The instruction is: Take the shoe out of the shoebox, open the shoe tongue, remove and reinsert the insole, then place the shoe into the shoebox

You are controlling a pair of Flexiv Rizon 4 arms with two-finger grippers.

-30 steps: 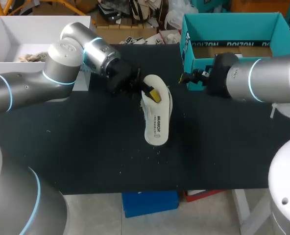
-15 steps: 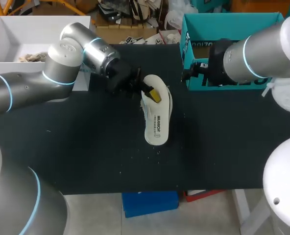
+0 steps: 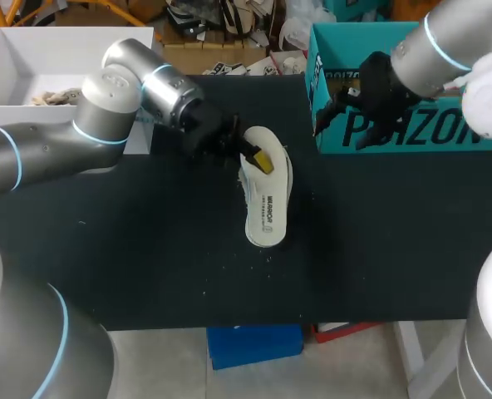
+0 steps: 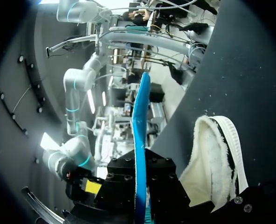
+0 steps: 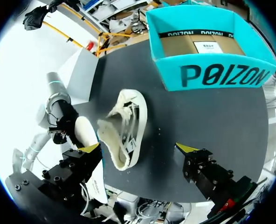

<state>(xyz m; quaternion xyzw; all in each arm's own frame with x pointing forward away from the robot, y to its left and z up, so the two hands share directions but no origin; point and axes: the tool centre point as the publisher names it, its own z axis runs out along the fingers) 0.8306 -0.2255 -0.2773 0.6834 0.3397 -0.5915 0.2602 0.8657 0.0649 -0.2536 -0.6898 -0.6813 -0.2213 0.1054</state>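
So the left pincer [image 4: 141, 170] is clamped on the insole [image 4: 140, 116]. From the left wrist view you see the insole edge-on, a thin blue strip squeezed between both fingers, with the shoe [image 4: 215, 158] right next to it showing its fluffy white lining. From the head view the insole's white printed side faces up and it hangs over the shoe, covering most of it. Can't tell if its far end touches the shoe or not.

The shoe sits on the black bench [image 3: 146, 249] roughly in the middle, out of the shoebox [image 3: 396, 133] and well apart from it. In the right wrist view the tongue looks pulled open and the mouth of the shoe gapes wide.

The right pincer [image 5: 138, 148] is wide open and holding nothing, both yellow tips spread far apart. In its own view the shoe is down ahead of it between the fingers, not touching either one. From the head view it hangs above the bench just in front of the shoebox's near left corner.

The shoebox is teal, lid off, sitting at the far right of the bench with a brown cardboard sheet lying in the bottom.
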